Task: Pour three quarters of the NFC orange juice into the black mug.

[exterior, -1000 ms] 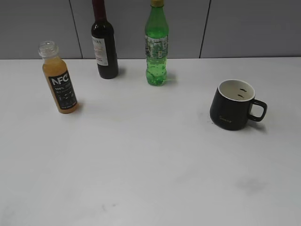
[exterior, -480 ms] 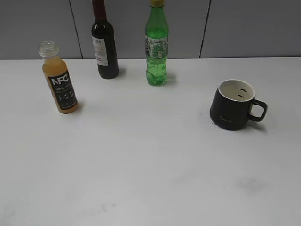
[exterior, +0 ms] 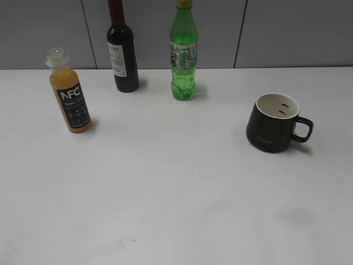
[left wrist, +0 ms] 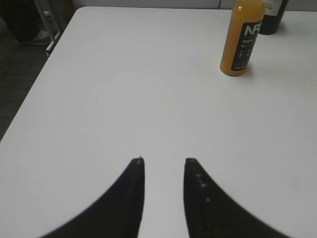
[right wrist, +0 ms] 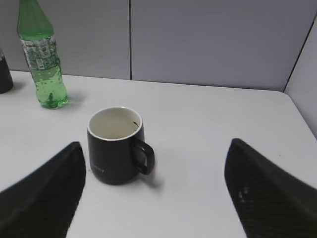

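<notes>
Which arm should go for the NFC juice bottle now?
Left. The NFC orange juice bottle stands on the table's left side, ahead of the partly open left gripper; the right gripper faces the black mug.

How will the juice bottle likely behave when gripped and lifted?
The juice bottle is tall, narrow and nearly full, so probably heavy for its size and tippable if nudged high. It is uncapped, so squeezing could spill juice. Its smooth label may be slippery.

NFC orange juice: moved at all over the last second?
No. The NFC orange juice stands at the same spot left of the wine bottle in the exterior view.
</notes>
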Available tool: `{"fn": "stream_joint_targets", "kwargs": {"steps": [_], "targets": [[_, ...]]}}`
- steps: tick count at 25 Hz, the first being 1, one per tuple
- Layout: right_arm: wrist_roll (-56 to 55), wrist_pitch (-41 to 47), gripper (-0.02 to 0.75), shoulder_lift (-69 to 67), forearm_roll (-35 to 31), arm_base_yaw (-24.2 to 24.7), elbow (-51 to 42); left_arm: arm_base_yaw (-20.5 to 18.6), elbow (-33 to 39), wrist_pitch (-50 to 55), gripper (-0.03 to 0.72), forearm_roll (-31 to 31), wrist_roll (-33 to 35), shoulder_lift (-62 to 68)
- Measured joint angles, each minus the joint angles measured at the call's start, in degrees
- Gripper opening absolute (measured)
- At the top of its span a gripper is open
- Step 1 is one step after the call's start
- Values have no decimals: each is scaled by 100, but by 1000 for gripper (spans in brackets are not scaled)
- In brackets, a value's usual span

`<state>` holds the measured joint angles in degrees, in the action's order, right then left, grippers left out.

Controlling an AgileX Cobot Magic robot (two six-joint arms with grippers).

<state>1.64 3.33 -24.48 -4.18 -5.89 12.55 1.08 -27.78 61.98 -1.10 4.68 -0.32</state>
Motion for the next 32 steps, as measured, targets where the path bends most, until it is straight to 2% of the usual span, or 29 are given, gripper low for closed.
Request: {"fn": "stream_joint_targets", "kwargs": {"steps": [10,16,24,32], "targets": [[0,-3800,643,-3166,132,0,-215,0,0,0,221,0,0,0],[0,-5624,640,-5040,125,0,-227,0,0,0,221,0,0,0],[0,-7091,640,-6868,-51,0,-215,0,0,0,221,0,0,0],[0,-7208,638,-8164,-136,0,-215,0,0,0,221,0,0,0]]}}
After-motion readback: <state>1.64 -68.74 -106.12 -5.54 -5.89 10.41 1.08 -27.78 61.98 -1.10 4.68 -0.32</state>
